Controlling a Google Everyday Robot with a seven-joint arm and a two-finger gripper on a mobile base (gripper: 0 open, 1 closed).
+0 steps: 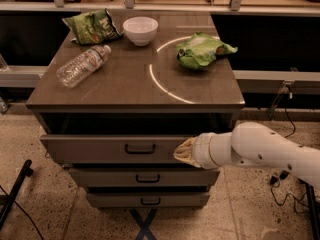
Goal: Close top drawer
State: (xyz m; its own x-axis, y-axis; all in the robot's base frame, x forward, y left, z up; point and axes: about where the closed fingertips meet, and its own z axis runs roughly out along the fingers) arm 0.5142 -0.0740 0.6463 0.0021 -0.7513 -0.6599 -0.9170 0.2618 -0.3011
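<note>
The top drawer [100, 149] is a wide grey-brown drawer with a small dark bar handle [140, 148] at its centre. It stands pulled out a little from the cabinet, with a dark gap above its front panel. My gripper [181, 152] comes in from the right on a white arm and rests against the right part of the drawer's front panel, right of the handle.
On the cabinet top [120, 84] lie a plastic bottle [83, 65], a white bowl [140, 30] and two green chip bags [92, 25] [202, 50]. Two smaller drawers [145, 177] [148, 200] sit below. Cables [285, 119] hang at the right; a dark leg [15, 194] stands at the left.
</note>
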